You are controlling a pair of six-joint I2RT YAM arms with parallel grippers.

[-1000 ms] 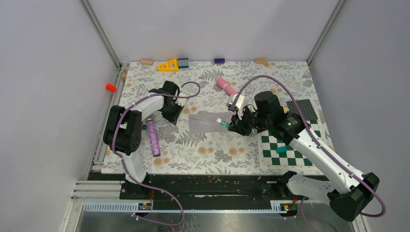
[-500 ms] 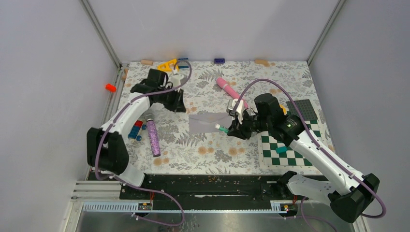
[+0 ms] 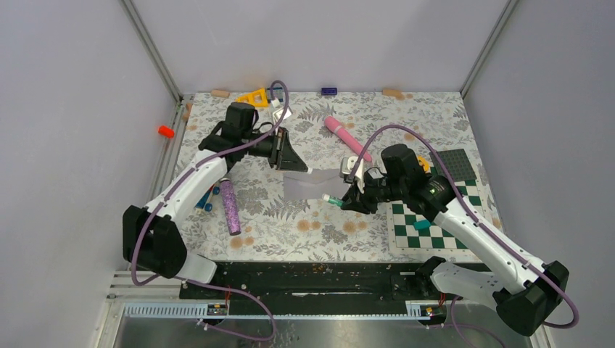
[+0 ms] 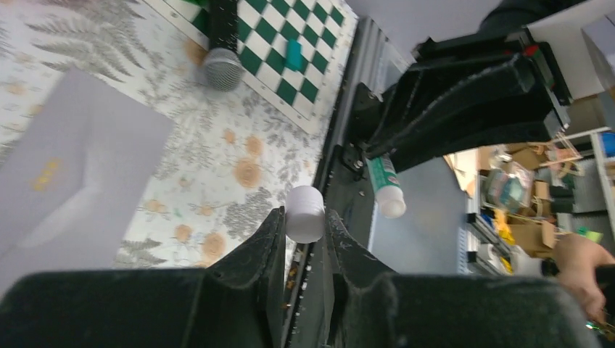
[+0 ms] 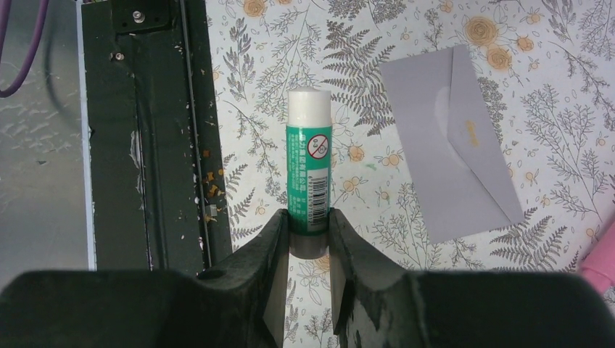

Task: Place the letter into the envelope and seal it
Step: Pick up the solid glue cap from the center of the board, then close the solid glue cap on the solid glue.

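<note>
Left claw (image 4: pixel 304 215) clamped on small white cylinder (image 4: pixel 304 206). Right claw (image 5: pixel 310 221) clamped on green glue stick (image 5: pixel 310 167). Envelope (image 5: pixel 450 167) flat on floral surface (image 3: pixel 326 228), between both claws.

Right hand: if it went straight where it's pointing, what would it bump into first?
Probably the flowery table cover, just ahead of the glue stick that the right hand holds. The envelope lies off to one side of that line. Depth is hard to judge.
</note>
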